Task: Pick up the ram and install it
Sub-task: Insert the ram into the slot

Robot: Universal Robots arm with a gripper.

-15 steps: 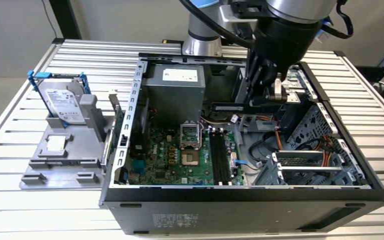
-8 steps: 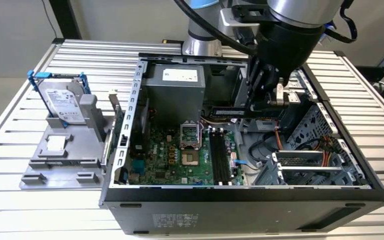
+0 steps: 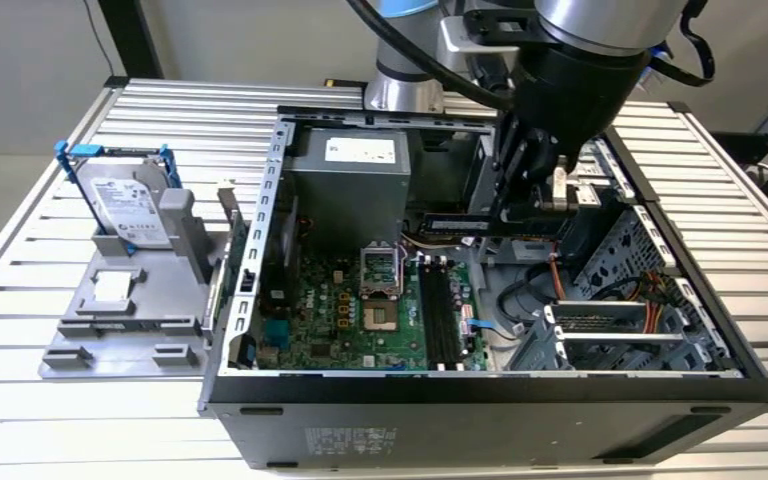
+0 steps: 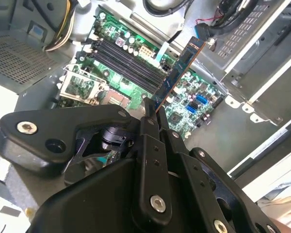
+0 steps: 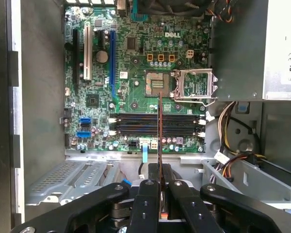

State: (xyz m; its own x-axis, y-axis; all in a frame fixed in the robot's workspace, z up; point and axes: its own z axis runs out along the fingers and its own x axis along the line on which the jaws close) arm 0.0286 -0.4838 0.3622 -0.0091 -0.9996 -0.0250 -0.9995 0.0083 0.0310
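My gripper [image 3: 524,215] hangs inside the open computer case [image 3: 244,250] and is shut on the ram [image 3: 471,222], a thin dark board held above the motherboard [image 3: 357,320]. In the first wrist view the ram [image 5: 160,131] shows edge-on, rising from between the fingertips of the gripper [image 5: 160,170] and crossing over the long black memory slots [image 5: 155,125]. In the second wrist view the ram [image 4: 179,73] sticks out of the gripper [image 4: 153,109], tilted over the slots [image 4: 126,60] and clear of them.
A silver hard drive in a blue frame [image 3: 124,205] stands on a grey stand at the exterior view's left. Inside the case are the power supply [image 3: 351,170], a drive cage [image 3: 624,320], loose cables [image 5: 228,121] and the processor socket [image 5: 157,82].
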